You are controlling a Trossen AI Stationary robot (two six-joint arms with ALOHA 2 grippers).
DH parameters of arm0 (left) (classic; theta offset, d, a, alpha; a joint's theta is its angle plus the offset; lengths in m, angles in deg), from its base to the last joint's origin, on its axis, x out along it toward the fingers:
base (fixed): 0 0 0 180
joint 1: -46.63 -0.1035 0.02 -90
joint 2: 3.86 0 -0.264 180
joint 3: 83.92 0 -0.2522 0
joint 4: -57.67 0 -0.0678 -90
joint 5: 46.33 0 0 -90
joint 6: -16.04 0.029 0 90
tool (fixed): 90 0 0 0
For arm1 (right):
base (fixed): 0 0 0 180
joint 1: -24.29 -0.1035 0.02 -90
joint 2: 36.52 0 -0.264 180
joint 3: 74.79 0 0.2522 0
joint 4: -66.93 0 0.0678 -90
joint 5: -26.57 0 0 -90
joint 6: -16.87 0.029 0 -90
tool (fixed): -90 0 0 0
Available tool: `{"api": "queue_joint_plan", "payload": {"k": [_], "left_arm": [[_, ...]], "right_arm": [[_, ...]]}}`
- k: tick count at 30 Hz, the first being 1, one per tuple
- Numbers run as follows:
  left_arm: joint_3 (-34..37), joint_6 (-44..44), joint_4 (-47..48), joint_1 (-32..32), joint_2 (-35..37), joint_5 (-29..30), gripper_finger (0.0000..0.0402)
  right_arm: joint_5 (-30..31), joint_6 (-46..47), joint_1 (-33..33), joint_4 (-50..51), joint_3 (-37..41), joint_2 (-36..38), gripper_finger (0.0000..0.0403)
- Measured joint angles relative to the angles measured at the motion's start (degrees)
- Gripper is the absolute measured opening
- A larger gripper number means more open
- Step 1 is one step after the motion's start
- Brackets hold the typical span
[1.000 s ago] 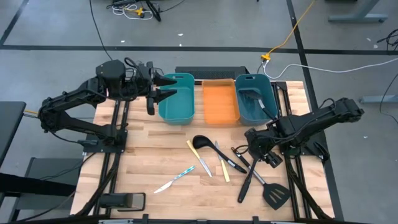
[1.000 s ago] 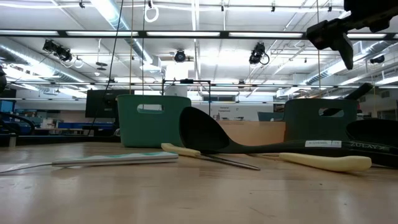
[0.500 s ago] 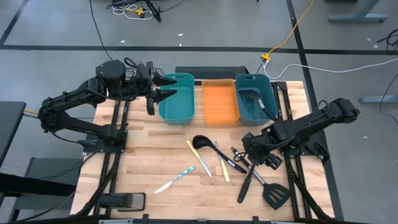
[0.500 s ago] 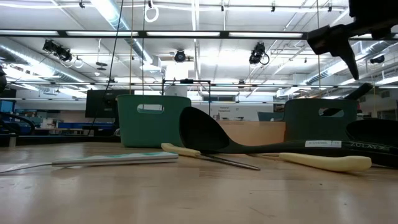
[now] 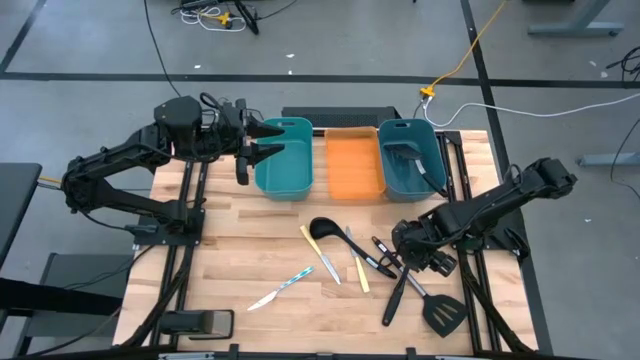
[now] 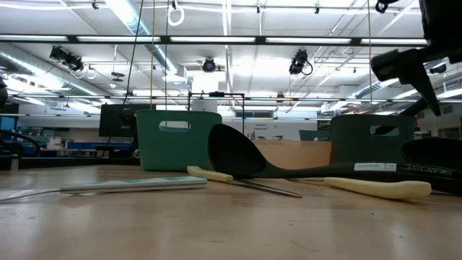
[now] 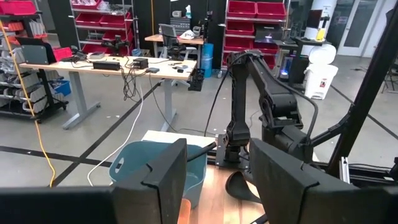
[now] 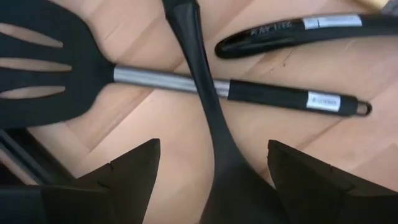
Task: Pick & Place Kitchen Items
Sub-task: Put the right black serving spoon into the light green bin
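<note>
**Utensils scattered on the butcher-block table, right gripper low over them**

High view: a wooden table [image 5: 250, 260] stands on a grey floor. Along its upper edge sit two teal bins [image 5: 285, 158] with one orange tray [image 5: 355, 167] between them; the right bin [image 5: 410, 157] holds dark utensils. Lower centre lie the kitchen items [image 5: 370, 265]: one ladle [image 5: 322, 228], one slotted spatula [image 5: 440, 312], two pale-handled knives, one blue-handled knife [image 5: 282, 288] and several black handles crossing. The left gripper [image 5: 262, 143] hangs at the left bin's rim, fingers parted and grasping nothing. The right gripper [image 5: 418, 250] sits over the black handles.

Low view: here the lit hall behind shows; the ladle's bowl [image 6: 234, 152] rests on the table.

Left wrist view: shelves, desks and the other arm beyond.

Right wrist view: fingers [image 8: 124, 177] spread wide, straddling a black handle [image 8: 211, 124] that crosses the spatula [image 8: 56, 68].
</note>
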Motion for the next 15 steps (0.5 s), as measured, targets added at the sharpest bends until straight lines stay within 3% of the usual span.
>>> {"api": "queue_joint_plan", "payload": {"k": [15], "left_arm": [[0.0,-0.13,0.0,0.0,0.0,0.03,0.0181]], "right_arm": [[-2.65,-3.88,-1.03,-9.35,8.97,0.0,0.0302]]}}
